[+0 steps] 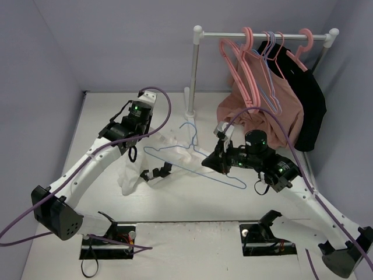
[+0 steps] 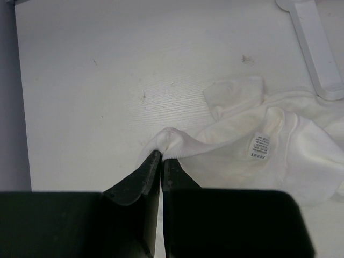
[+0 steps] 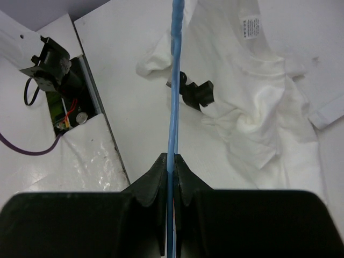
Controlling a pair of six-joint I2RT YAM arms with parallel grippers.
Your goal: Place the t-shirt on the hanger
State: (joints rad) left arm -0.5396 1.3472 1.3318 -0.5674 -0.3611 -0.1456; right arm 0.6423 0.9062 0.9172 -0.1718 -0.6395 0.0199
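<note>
Left tool (image 2: 161,157) was clamped on a fold of the t-shirt (image 2: 236,161), crumpled on the surface (image 2: 97,75), presumably to lift an edge; right tool (image 3: 171,160) gripped the hanger (image 3: 174,80) wire (held over the cloth), ready for threading.

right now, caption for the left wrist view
Left gripper shut on a fold of the t-shirt, lying crumpled on the table

White arms (image 1: 84,168), purple cables (image 1: 169,108)
</note>
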